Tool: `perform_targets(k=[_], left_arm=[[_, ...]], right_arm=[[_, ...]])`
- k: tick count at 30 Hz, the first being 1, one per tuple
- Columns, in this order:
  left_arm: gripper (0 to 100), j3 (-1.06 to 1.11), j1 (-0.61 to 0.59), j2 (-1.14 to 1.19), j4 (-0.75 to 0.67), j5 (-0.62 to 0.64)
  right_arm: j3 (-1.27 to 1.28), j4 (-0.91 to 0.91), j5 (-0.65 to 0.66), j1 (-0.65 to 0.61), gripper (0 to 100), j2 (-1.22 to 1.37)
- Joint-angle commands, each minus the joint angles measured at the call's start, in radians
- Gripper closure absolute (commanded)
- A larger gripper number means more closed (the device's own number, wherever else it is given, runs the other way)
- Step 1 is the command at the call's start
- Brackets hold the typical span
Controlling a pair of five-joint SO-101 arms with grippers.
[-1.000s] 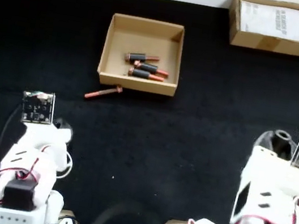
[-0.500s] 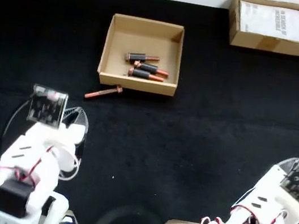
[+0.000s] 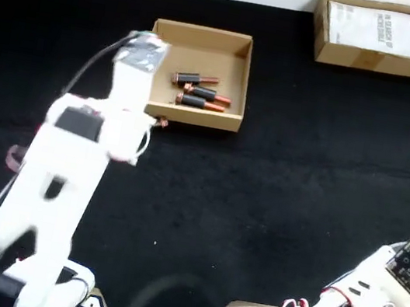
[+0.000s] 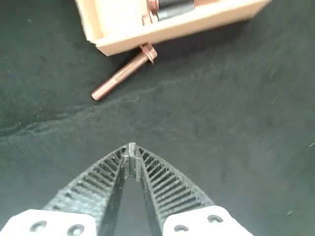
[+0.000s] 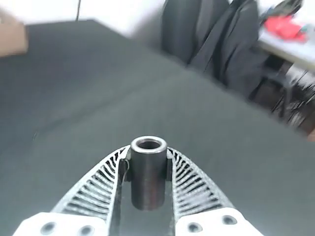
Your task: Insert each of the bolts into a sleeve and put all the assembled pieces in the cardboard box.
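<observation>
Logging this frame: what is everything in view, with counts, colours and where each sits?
cardboard box: one, tan, open, far middle of the table.
assembled pieces: three, dark sleeves on copper bolts, lying in that box.
loose bolt: one, copper, on the cloth beside the box's near wall.
second box: one, tan, far right, holding a white sheet.
table cloth: one, black.
sleeve: one, dark grey, held.
left gripper: shut, empty, near the loose bolt.
right gripper: shut on the sleeve.

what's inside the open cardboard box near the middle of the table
Three bolts in dark sleeves lie inside the cardboard box. The left arm covers part of one side, so anything there is hidden.
</observation>
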Motion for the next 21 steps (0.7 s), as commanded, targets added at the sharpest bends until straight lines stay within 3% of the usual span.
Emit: perform_targets(k=[1,3,11,15,21], left_arm=[[99,-0.170,0.010,0.206,0.025,-0.229],[99,-0.225,0.010,0.306,0.028,-0.362],[96,-0.513,-0.010,0.713,0.034,-0.634],[87,-0.728,-0.039,0.915,0.104,-0.671],[89,-1.063,-0.105,1.142,0.238,-0.671]], right_arm=[[0.077,-0.108,0.011,0.042,99.1,-0.019],[0.094,-0.140,0.012,0.053,99.1,-0.019],[0.110,-0.176,0.009,0.048,99.1,-0.019],[0.105,-0.176,0.014,0.048,99.1,-0.019],[0.099,-0.177,0.015,0.031,99.1,-0.019]])
